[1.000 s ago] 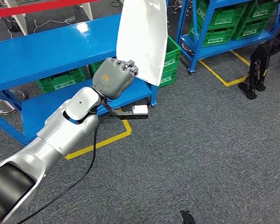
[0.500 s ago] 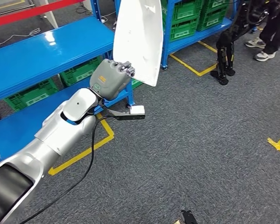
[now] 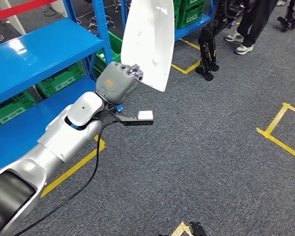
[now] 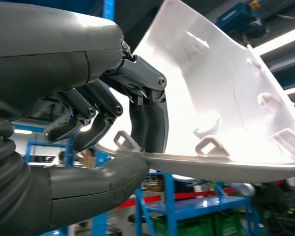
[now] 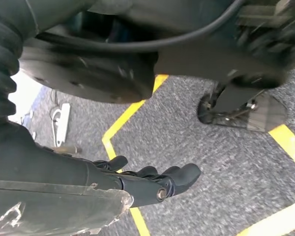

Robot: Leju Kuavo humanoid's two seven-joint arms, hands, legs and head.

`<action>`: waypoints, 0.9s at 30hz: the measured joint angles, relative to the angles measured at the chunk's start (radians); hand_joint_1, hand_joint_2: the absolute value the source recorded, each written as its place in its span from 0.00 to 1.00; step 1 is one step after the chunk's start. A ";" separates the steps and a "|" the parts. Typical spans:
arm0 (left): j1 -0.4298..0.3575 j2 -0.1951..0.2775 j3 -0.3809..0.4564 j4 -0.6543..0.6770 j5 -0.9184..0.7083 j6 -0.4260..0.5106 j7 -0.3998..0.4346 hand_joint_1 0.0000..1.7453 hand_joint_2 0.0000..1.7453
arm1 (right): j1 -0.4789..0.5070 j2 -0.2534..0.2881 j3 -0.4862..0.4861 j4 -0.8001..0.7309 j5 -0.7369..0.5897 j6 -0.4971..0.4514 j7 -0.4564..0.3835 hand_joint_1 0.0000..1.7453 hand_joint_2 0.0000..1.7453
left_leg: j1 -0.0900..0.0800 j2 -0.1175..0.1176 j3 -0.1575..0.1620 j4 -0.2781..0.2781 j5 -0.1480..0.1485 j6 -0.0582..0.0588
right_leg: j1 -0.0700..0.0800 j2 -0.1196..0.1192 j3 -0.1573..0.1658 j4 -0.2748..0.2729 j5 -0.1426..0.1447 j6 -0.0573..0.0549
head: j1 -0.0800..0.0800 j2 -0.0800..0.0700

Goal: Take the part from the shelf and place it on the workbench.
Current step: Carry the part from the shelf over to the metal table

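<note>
Since a moment ago our whole view has swung: the blue shelf [image 3: 45, 46] has slid away to the left, and a yellow floor marking [image 3: 278, 132] has come in at the right, so we are turning, not the things. Relative to the shelf, our left hand [image 3: 118, 82] sits just in front of its right end, and it pinches the lower edge of the white part [image 3: 149, 39] between thumb and fingers [image 4: 153, 123]. That part rises upward and away from the hand, its long axis near upright, its top clear to the right of the shelf's upright post. Farther right of the shelf, a person's legs [image 3: 251, 24] stand on the carpet. Our right hand [image 5: 149, 182] hangs low, fingers straight and close together, holding nothing. We judge the carry is under way; no workbench is visible yet.
</note>
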 joint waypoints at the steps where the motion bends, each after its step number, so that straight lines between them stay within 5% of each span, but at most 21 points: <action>1: -0.001 0.000 0.001 0.000 0.000 0.000 0.000 1.00 1.00 | -0.001 0.000 0.000 0.000 0.000 0.000 0.000 0.00 1.00 | -0.003 0.011 0.002 0.001 -0.003 -0.004 | 0.006 -0.017 0.034 -0.060 0.017 -0.007 | -0.001 0.000; 3: -0.003 0.001 0.001 0.000 0.000 -0.001 0.000 1.00 1.00 | -0.003 0.001 0.000 0.000 0.000 0.000 0.000 0.00 1.00 | -0.009 0.031 0.006 0.001 -0.006 -0.012 | 0.014 -0.028 0.059 -0.108 0.024 -0.020 | -0.002 0.000; 5: -0.004 0.000 0.001 0.000 0.000 -0.002 0.000 1.00 1.00 | -0.002 0.001 0.000 0.000 0.000 0.000 0.000 0.00 1.00 | -0.008 0.046 0.009 -0.001 -0.009 -0.022 | 0.012 -0.002 0.054 -0.111 0.029 -0.032 | -0.002 0.000; 7: -0.005 -0.001 0.002 -0.001 0.000 -0.002 0.000 1.00 1.00 | -0.002 0.001 0.000 0.000 0.000 -0.001 0.000 0.00 1.00 | -0.005 0.014 -0.001 0.027 -0.037 -0.032 | 0.007 0.022 0.055 -0.117 0.035 -0.044 | -0.003 0.000; 9: -0.005 0.002 0.002 -0.002 0.001 -0.002 0.000 1.00 1.00 | -0.004 0.001 0.000 0.000 0.001 -0.001 0.000 0.00 1.00 | -0.002 -0.040 -0.048 0.132 -0.096 -0.037 | 0.003 0.046 0.055 -0.120 0.039 -0.052 | -0.007 0.000; 11: -0.001 0.005 0.000 -0.002 0.001 -0.004 0.000 1.00 1.00 | -0.004 0.002 0.000 0.000 0.002 -0.001 0.000 0.00 1.00 | -0.002 -0.059 -0.110 0.254 -0.138 -0.039 | 0.002 0.073 0.054 -0.120 0.041 -0.054 | -0.008 0.000; 12: 0.001 0.006 0.000 -0.002 0.001 -0.004 -0.001 1.00 1.00 | -0.003 0.002 0.000 0.000 0.003 0.000 0.000 0.00 1.00 | -0.002 -0.061 -0.125 0.277 -0.133 -0.039 | 0.001 0.088 0.053 -0.120 0.041 -0.054 | -0.008 0.000; 14: 0.002 0.008 0.000 -0.002 0.002 -0.006 -0.002 1.00 1.00 | -0.002 0.002 0.000 0.000 0.004 0.000 0.001 0.00 1.00 | 0.000 -0.069 -0.101 0.213 -0.072 -0.038 | -0.002 0.118 0.053 -0.120 0.044 -0.051 | -0.009 0.000; 16: -0.002 0.009 0.000 -0.002 0.003 -0.007 -0.003 1.00 1.00 | -0.004 0.002 0.000 0.000 0.006 0.000 0.002 0.00 1.00 | 0.009 -0.116 -0.041 0.080 -0.010 -0.038 | -0.004 0.145 0.049 -0.117 0.046 -0.042 | -0.009 0.000; 18: -0.006 0.008 0.000 -0.002 0.003 -0.007 -0.005 1.00 1.00 | -0.007 0.002 0.000 0.000 0.008 -0.001 0.002 0.00 1.00 | 0.015 -0.155 -0.011 0.008 0.004 -0.034 | -0.006 0.167 0.038 -0.117 0.051 -0.029 | -0.010 0.000; 20: -0.007 0.007 -0.001 -0.002 0.003 -0.008 -0.006 1.00 1.00 | -0.005 0.002 0.000 0.000 0.010 -0.002 0.003 0.00 1.00 | 0.014 -0.142 -0.010 0.001 0.002 -0.023 | -0.010 0.187 0.027 -0.122 0.059 -0.015 | -0.011 0.000; 22: -0.008 0.005 -0.001 -0.002 0.003 -0.008 -0.006 1.00 1.00 | 0.000 0.002 0.000 0.000 0.010 -0.003 0.003 0.00 1.00 | 0.016 -0.117 -0.009 -0.002 0.007 -0.009 | -0.007 0.149 0.010 -0.101 0.047 -0.005 | -0.006 0.000; 25: -0.009 0.007 0.000 -0.002 0.003 -0.007 -0.006 1.00 1.00 | -0.005 0.003 0.000 0.000 0.010 -0.004 0.004 0.00 1.00 | 0.013 -0.076 -0.007 -0.004 0.007 0.003 | -0.003 0.051 -0.072 0.072 -0.039 0.003 | 0.005 0.000; 27: -0.008 0.010 0.000 -0.002 0.003 -0.007 -0.006 1.00 1.00 | -0.006 0.003 0.000 0.000 0.010 -0.004 0.004 0.00 1.00 | 0.011 -0.048 -0.006 -0.003 0.005 0.004 | -0.005 0.038 -0.115 0.165 -0.068 0.006 | 0.005 0.000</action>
